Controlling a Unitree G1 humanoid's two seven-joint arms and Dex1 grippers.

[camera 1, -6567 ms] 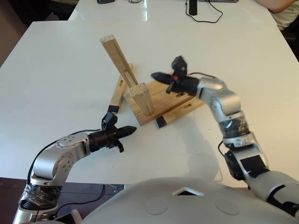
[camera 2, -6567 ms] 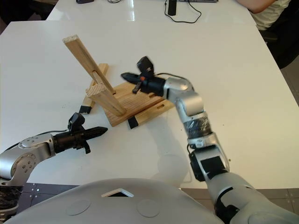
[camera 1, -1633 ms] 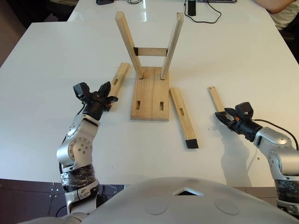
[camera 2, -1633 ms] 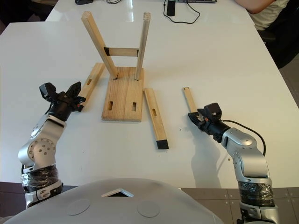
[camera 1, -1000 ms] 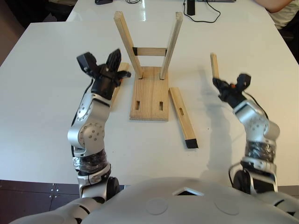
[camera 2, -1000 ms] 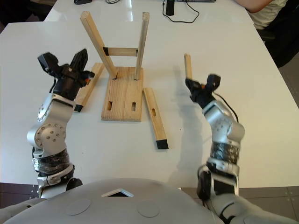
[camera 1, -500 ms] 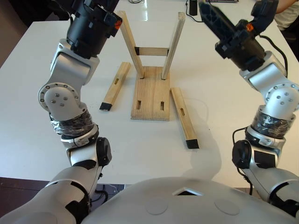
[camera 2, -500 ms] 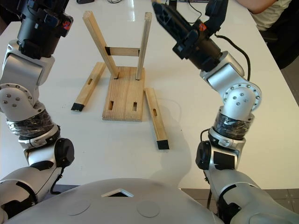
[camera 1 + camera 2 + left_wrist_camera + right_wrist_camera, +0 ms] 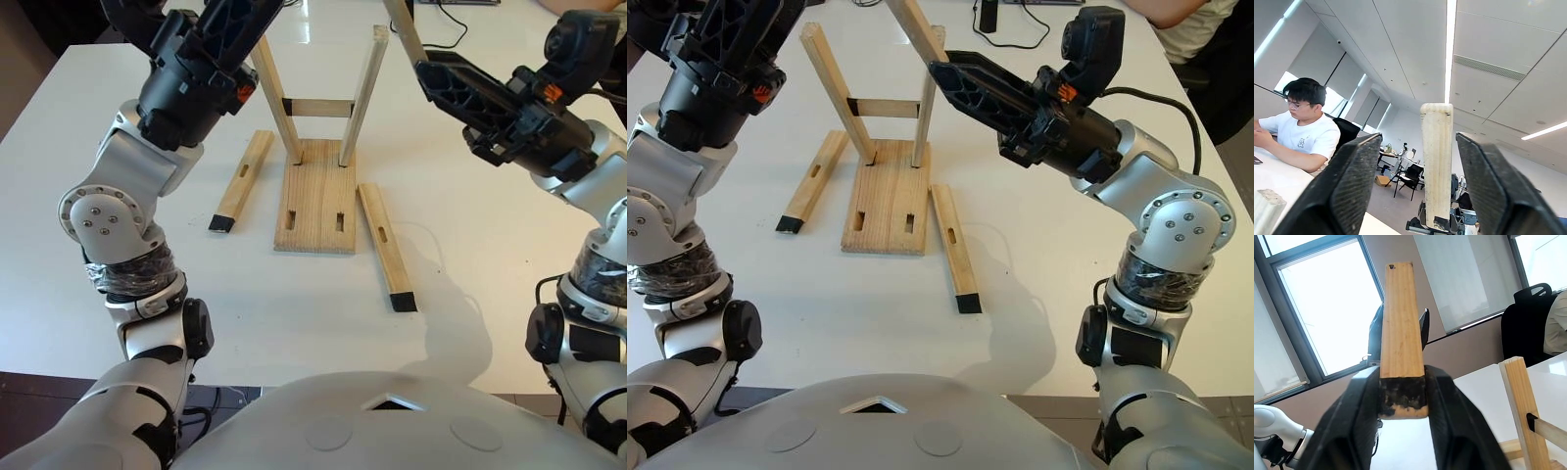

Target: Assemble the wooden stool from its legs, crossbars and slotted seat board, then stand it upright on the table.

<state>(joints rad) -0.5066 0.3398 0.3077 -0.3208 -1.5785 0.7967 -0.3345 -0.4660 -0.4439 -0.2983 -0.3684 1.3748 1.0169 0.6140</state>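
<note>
The slotted seat board [image 9: 313, 201] lies flat on the white table, with two legs [image 9: 276, 98] standing in its far slots and a crossbar [image 9: 315, 108] joining them. One loose leg [image 9: 241, 181] lies left of the board, another [image 9: 385, 245] lies right of it. My right gripper [image 9: 423, 70] is raised above the table, shut on the dark end of a thin wooden crossbar [image 9: 1400, 318] that points upward. My left gripper [image 9: 233, 22] is raised on the left, open; that crossbar's tip [image 9: 1436, 161] stands between its fingers [image 9: 1359, 186] without touching them.
A black device with a cable [image 9: 988, 15] lies at the table's far edge. Bare table [image 9: 509, 323] stretches in front of and to the right of the board. Both raised arms hang over the board's sides.
My right gripper took the thin crossbar off the table and lifted it high. Both arms rose from table level toward the camera, and the crossbar's tip came between the left fingers.
</note>
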